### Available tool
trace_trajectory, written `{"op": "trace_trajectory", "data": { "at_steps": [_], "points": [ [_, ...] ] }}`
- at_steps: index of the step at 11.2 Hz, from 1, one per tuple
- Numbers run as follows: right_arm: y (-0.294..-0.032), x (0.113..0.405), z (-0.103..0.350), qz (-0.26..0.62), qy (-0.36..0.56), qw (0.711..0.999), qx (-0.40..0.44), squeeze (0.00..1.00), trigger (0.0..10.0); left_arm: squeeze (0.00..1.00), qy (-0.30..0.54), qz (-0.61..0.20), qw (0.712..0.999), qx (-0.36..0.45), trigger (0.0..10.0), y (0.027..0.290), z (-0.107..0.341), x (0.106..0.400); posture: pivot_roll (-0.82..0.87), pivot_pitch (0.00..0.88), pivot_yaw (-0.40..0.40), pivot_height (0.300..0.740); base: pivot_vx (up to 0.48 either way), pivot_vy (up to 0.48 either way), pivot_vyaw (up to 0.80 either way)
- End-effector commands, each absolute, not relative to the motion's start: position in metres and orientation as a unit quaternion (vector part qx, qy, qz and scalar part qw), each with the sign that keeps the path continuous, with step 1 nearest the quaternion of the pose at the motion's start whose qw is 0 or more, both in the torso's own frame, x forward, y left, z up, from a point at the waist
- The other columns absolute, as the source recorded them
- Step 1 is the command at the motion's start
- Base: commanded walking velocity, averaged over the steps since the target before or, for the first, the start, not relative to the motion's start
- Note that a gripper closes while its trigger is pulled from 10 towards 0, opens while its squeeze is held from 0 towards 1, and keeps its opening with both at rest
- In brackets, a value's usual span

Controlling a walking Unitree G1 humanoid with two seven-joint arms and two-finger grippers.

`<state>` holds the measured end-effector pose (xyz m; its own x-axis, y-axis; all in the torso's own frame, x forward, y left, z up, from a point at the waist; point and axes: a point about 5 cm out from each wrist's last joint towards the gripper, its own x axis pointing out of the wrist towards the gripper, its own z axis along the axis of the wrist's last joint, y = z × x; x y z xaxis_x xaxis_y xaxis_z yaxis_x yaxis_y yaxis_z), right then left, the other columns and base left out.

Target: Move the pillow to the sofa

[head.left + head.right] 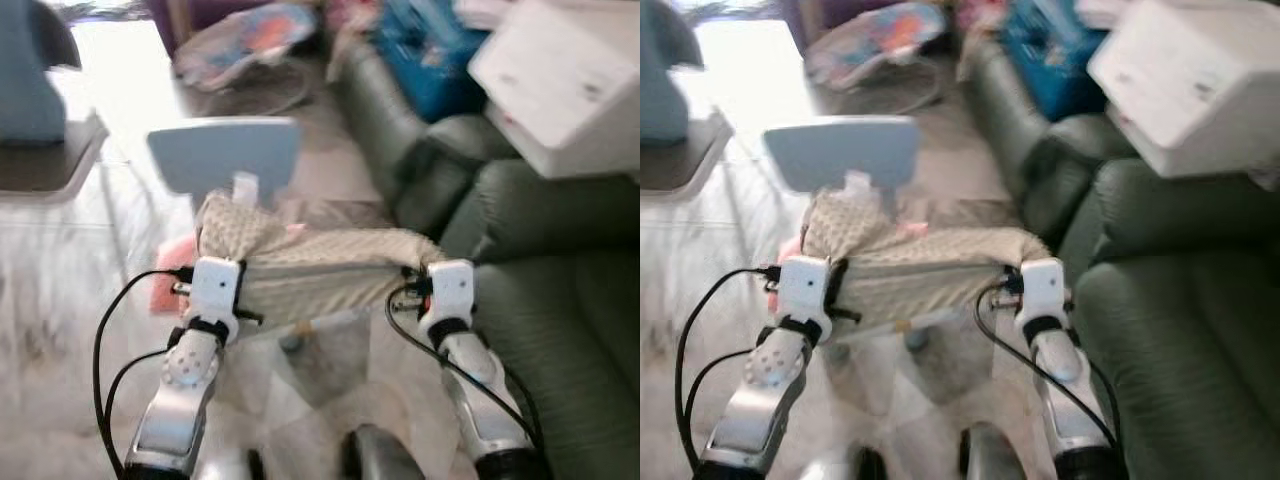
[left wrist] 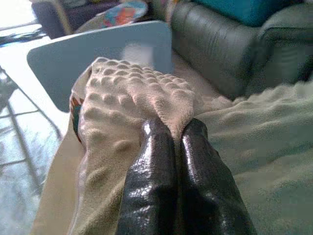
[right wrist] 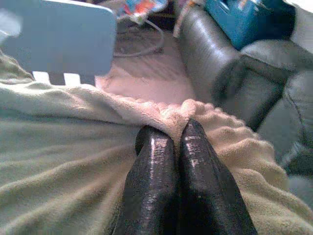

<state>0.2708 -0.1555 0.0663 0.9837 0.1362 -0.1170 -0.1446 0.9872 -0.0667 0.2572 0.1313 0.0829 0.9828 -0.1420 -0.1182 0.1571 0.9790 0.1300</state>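
**Left eye view: 2 grippers carry a pillow beside a green sofa**

Left eye view shows the scene from the robot's head, looking down. At far left sits a blue-grey chair. Next, the left gripper (image 2: 173, 134) has its 2 black fingers pressed together on a fold at the pillow's left end. The pillow (image 1: 315, 270), cream and bumpy-textured, hangs in the air between both arms, just in front of a pale blue chair (image 1: 225, 150). Its long axis runs left to right across the robot's front, level or nearly so, with the left end bunched upward. The right gripper (image 3: 168, 132) is likewise pinched tight on a fold at the pillow's right end. At right, the green sofa (image 1: 540, 290) lies close to that end, with a white box (image 1: 565, 80) resting on its far part.

Risk, as a judgement: each grip holds only a small pinch of soft cover, so a quick swing toward the sofa could pull fabric free and drop 1 end. The pillow could also snag the chair in turning.
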Motion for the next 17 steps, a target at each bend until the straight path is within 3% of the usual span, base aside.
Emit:
{"op": "trace_trajectory", "data": {
  "at_steps": [1, 17],
  "points": [
    [-0.1655, 0.2716, 0.0701, 0.056, 0.050, 0.996, -0.043, 0.00, 10.0, 0.00, 0.050, -0.094, 0.992, 0.061, 10.0, 0.1213, 0.0845, 0.2560, -0.05, 0.122, -0.035, 0.740, 0.000, 0.480, -0.80],
    [-0.1638, 0.2725, 0.0690, 0.061, 0.053, 0.996, -0.044, 0.00, 10.0, 0.00, 0.055, -0.111, 0.990, 0.066, 10.0, 0.1176, 0.0830, 0.2566, -0.05, 0.120, -0.037, 0.740, 0.000, 0.471, -0.80]
  ]
}}
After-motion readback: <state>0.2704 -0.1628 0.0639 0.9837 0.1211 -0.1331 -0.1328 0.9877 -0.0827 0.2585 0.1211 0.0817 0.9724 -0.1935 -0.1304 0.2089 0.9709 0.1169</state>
